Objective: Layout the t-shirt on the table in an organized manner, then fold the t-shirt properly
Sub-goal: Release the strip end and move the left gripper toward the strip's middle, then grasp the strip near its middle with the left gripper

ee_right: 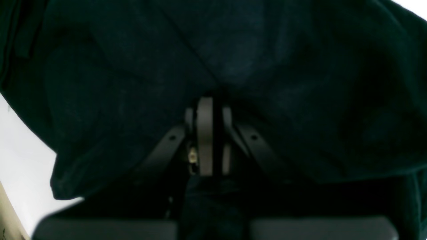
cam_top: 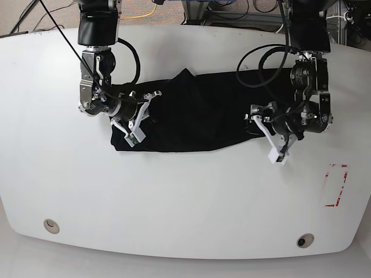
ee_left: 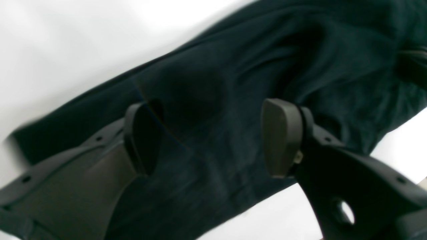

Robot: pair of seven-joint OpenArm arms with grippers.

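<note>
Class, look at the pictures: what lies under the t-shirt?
The t-shirt lies on the white table, which shows bare all around it. Whatever the cloth covers, folds or anything beneath, cannot be seen.

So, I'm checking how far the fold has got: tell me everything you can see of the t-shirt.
The t-shirt is plain black, soft, wrinkled cloth, lying as a wide band across the far middle of the white table, one fold peaking at its far edge. The right gripper is shut on cloth at one end; the left gripper is open over the other end.
</note>
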